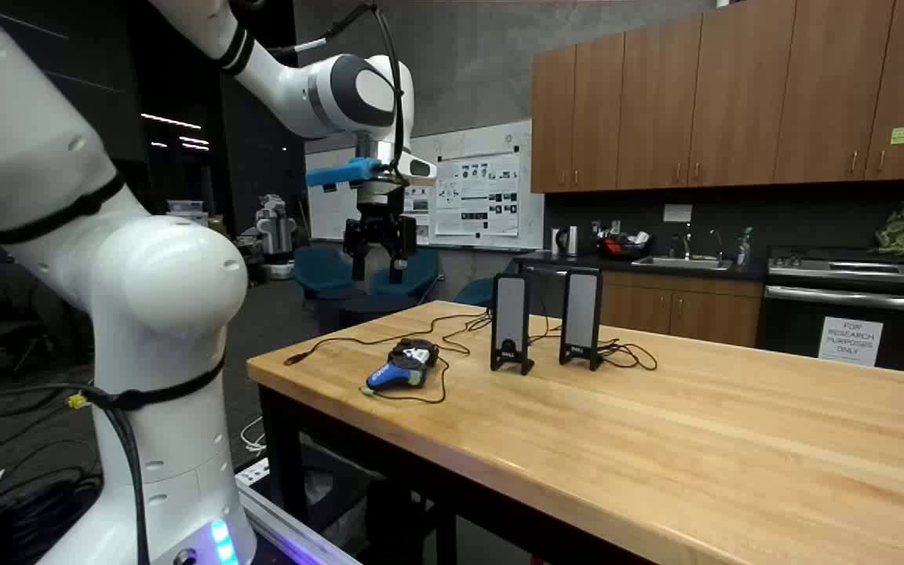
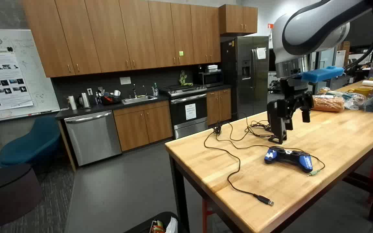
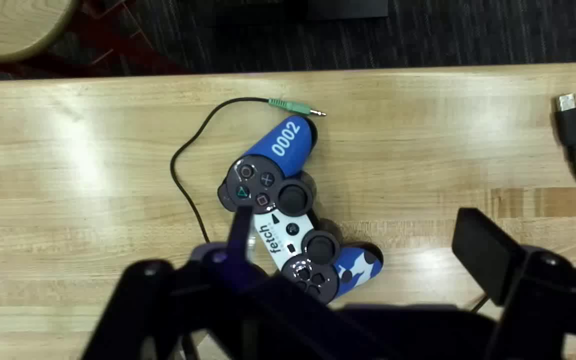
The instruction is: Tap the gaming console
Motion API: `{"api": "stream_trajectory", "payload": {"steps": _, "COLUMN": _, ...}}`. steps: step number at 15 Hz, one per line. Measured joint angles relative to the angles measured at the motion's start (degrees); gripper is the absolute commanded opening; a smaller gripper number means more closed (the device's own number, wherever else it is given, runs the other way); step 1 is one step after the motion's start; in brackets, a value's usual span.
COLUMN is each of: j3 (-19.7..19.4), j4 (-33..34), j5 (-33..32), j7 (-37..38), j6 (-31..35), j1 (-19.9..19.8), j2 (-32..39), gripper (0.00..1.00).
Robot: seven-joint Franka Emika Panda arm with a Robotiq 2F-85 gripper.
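Note:
The gaming console is a blue, black and white game controller lying flat on the wooden table. It shows in both exterior views point(image 1: 405, 365) point(image 2: 288, 157) and in the wrist view point(image 3: 293, 230). My gripper point(image 1: 378, 267) is well above the table, apart from the controller; it also shows in an exterior view point(image 2: 297, 120). In the wrist view the fingers point(image 3: 360, 230) are wide apart with nothing between them touching. The left finger there overlaps the controller's edge, and the gripper body hides its lower end.
Two upright black speakers point(image 1: 510, 318) point(image 1: 581, 314) stand beside the controller on the table point(image 1: 695, 439). Thin black cables lie around it, with a green audio plug point(image 3: 290, 106) and a USB plug point(image 3: 569, 122). Bagged items point(image 2: 327, 103) sit farther along the table.

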Motion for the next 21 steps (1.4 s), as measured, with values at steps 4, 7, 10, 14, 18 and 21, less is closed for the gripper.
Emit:
{"api": "stream_trajectory", "payload": {"steps": 4, "j3": 0.00, "j4": 0.00, "j5": 0.00, "j7": 0.00, "j6": 0.00, "j1": 0.00, "j2": 0.00, "gripper": 1.00}}
{"api": "stream_trajectory", "payload": {"steps": 7, "j3": 0.00, "j4": 0.00, "j5": 0.00, "j7": 0.00, "j6": 0.00, "j1": 0.00, "j2": 0.00, "gripper": 1.00}}
{"api": "stream_trajectory", "payload": {"steps": 10, "j3": 0.00, "j4": 0.00, "j5": 0.00, "j7": 0.00, "j6": 0.00, "j1": 0.00, "j2": 0.00, "gripper": 1.00}}
{"api": "stream_trajectory", "payload": {"steps": 14, "j3": 0.00, "j4": 0.00, "j5": 0.00, "j7": 0.00, "j6": 0.00, "j1": 0.00, "j2": 0.00, "gripper": 1.00}}
{"api": "stream_trajectory", "payload": {"steps": 18, "j3": 0.00, "j4": 0.00, "j5": 0.00, "j7": 0.00, "j6": 0.06, "j1": 0.00, "j2": 0.01, "gripper": 1.00}}
{"api": "stream_trajectory", "payload": {"steps": 21, "j3": -0.02, "j4": -0.03, "j5": 0.00, "j7": 0.09, "j6": 0.92, "j1": -0.04, "j2": 0.11, "gripper": 1.00}}
